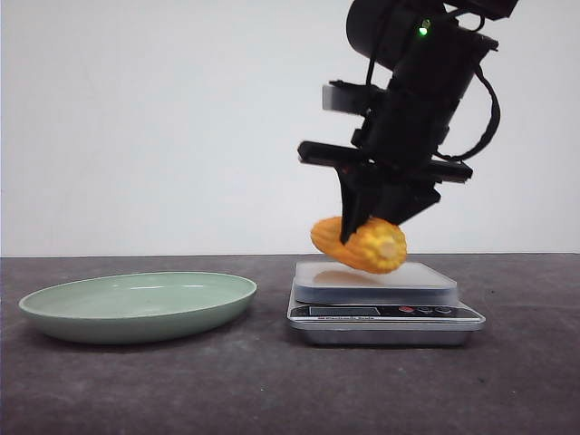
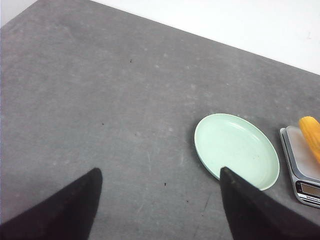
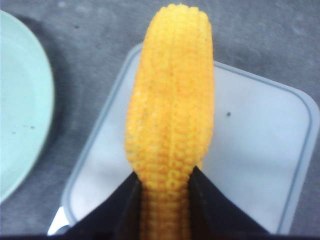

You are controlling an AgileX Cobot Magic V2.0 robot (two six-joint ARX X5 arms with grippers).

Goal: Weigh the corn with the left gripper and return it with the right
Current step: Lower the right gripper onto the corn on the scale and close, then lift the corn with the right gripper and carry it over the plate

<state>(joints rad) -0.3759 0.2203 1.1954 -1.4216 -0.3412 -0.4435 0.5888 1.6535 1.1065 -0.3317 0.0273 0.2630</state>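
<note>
Even, bright light; soft shadows; right wrist close-up blurred.

Green plate (image 1: 136, 306) on dark grey table (image 1: 272, 390), left of silver scale (image 1: 385, 304) w/ white platform; white wall (image 1: 136, 118) behind.

Corn (image 1: 362, 245): bumpy, waxy kernels. Plate (image 1: 136, 308): smooth, pale green, slightly glossy. Scale (image 1: 385, 313): smooth white platform, shiny metallic base. Table (image 1: 272, 390): matt, dark grey, faintly speckled. Gripper fingers (image 3: 125, 210): matt black.
</note>
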